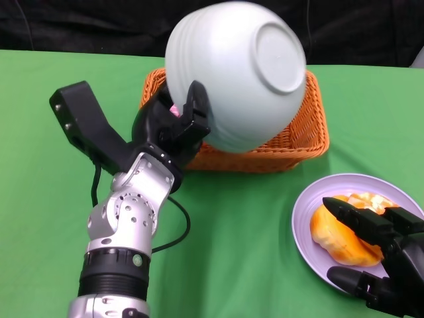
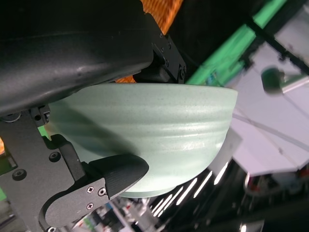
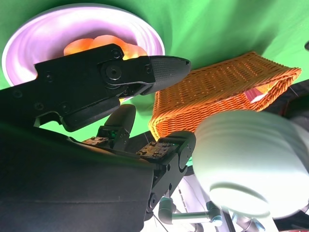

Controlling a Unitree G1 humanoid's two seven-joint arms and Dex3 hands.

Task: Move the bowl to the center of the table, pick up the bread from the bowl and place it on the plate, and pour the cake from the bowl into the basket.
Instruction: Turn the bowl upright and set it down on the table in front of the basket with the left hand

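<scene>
Pale green ribbed ceramic — the round bowl [image 1: 238, 73] is held tipped far over above the orange woven wicker basket [image 1: 301, 136], its flat base turned toward the head camera and its mouth facing down and away, evidently so that the cake slides out into the basket. It is clamped at the rim by the black left hand [image 1: 177, 122], thumb outside the wall and the fingers seemingly inside. Something pink [image 3: 256, 94] is glimpsed within the basket in the right wrist view — probably the cake, though that cannot be confirmed. The golden-orange glazed bread [image 1: 344, 232] is already set on the lilac round plate [image 1: 305, 212], and the black right hand [image 1: 377, 255] is held over it with fingers spread, gripping nothing.
</scene>
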